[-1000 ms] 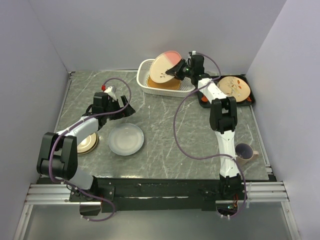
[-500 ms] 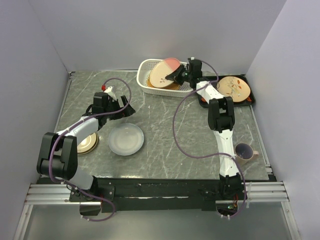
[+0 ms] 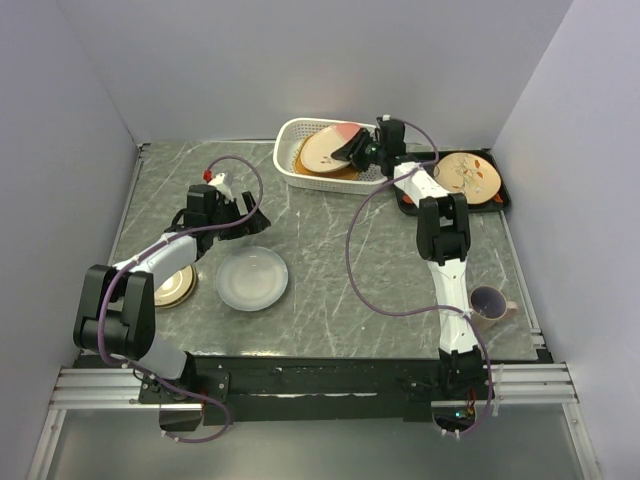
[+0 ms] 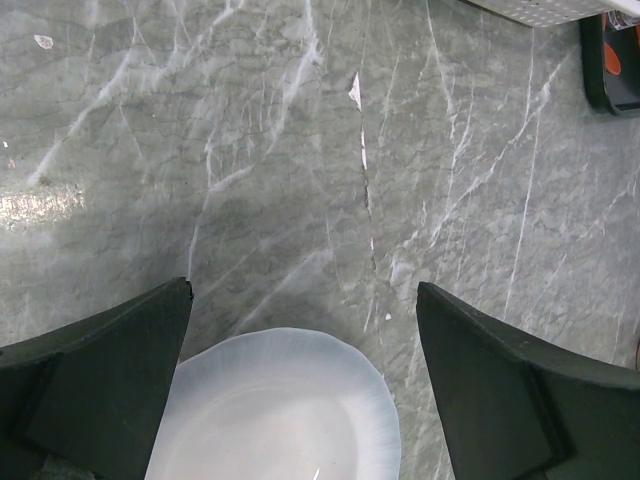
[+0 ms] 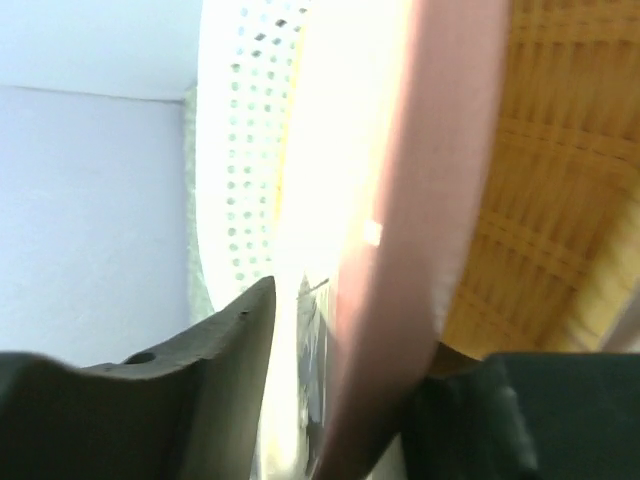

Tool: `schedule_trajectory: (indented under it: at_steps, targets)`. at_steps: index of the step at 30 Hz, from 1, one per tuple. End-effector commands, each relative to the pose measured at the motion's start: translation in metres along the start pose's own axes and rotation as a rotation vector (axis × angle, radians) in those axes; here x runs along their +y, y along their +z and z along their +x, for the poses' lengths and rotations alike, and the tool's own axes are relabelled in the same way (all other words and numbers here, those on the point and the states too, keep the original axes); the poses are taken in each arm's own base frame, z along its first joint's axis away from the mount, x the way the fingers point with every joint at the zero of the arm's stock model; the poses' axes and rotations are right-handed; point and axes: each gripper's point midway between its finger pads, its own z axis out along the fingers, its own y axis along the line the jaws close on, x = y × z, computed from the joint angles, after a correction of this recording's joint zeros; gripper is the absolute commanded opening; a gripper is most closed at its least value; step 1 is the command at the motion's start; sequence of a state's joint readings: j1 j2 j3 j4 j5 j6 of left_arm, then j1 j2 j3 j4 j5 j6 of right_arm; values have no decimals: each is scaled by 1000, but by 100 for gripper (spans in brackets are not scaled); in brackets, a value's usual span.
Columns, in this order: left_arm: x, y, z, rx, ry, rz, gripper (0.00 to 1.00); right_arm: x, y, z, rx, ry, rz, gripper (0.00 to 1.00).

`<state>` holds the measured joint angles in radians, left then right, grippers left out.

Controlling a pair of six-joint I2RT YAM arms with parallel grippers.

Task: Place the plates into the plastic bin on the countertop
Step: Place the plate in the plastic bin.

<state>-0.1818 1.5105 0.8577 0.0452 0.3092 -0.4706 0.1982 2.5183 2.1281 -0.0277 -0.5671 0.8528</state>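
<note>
A cream plate with a pink edge (image 3: 328, 148) lies tilted in the white plastic bin (image 3: 290, 130), on top of an orange plate (image 3: 298, 160). My right gripper (image 3: 358, 152) is at that plate's right rim. In the right wrist view the pink rim (image 5: 430, 150) runs between the fingers of my right gripper (image 5: 350, 320), which is open, with a bright gap beside the left finger (image 5: 215, 350). My left gripper (image 3: 245, 215) hangs open over the countertop (image 3: 330, 250), just behind a pale white plate (image 3: 252, 278). That plate (image 4: 275, 410) shows low between the open jaws of my left gripper (image 4: 303, 290).
A tan plate with a brown rim (image 3: 172, 287) lies at the left, partly under my left arm. A black tray (image 3: 500, 200) at the back right carries a cream plate with red-orange leaf marks (image 3: 468, 175). A mug (image 3: 487, 302) stands near the right edge. Walls enclose three sides.
The pink-edged plate has been lowered into the bin and lies a little flatter on the orange plate. My right gripper's jaws have parted from it. The left arm has not moved.
</note>
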Motion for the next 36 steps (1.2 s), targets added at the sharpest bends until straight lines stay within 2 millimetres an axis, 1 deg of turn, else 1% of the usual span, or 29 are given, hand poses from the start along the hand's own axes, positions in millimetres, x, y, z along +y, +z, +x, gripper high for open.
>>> schedule_trajectory:
  at_steps: [1, 2, 3, 5, 6, 9, 11, 12, 17, 19, 20, 21, 26, 36]
  targets:
    - [-5, -1, -12, -32, 29, 20, 99, 25, -19, -23, -43, -104, -6, 51]
    - [-5, -1, -12, -31, 29, 22, 99, 26, -21, -26, -48, -112, 4, 52]
    - [-5, -1, -12, -32, 29, 20, 99, 22, -24, -23, -32, -103, 35, 52]
    - [-6, -1, -12, -31, 26, 22, 99, 23, -28, -29, -38, -132, 56, 54]
    - [-6, -1, -12, -31, 27, 24, 99, 20, -31, -27, -26, -127, 81, 55]
    - [-7, -2, -13, -33, 28, 28, 99, 23, -40, -29, -19, -141, 93, 56]
    - [-8, -2, -13, -31, 26, 32, 99, 22, -44, -29, -13, -138, 103, 58]
    - [-8, -2, -12, -31, 26, 32, 99, 25, -48, -30, -15, -143, 103, 59]
    - [-8, -3, -12, -30, 27, 35, 99, 33, -58, -31, -9, -155, 102, 71]
    - [-9, -3, -12, -31, 28, 35, 99, 34, -61, -31, -5, -162, 105, 80]
    - [-9, -3, -12, -31, 28, 35, 99, 36, -63, -33, -9, -168, 108, 82]
    - [-9, -4, -12, -31, 28, 35, 99, 34, -64, -31, -1, -171, 119, 84]
    - [-9, -4, -14, -34, 32, 37, 99, 31, -71, -33, -4, -184, 150, 86]
    - [-8, -3, -11, -26, 27, 35, 99, 0, -78, -34, -10, -197, 260, 87]
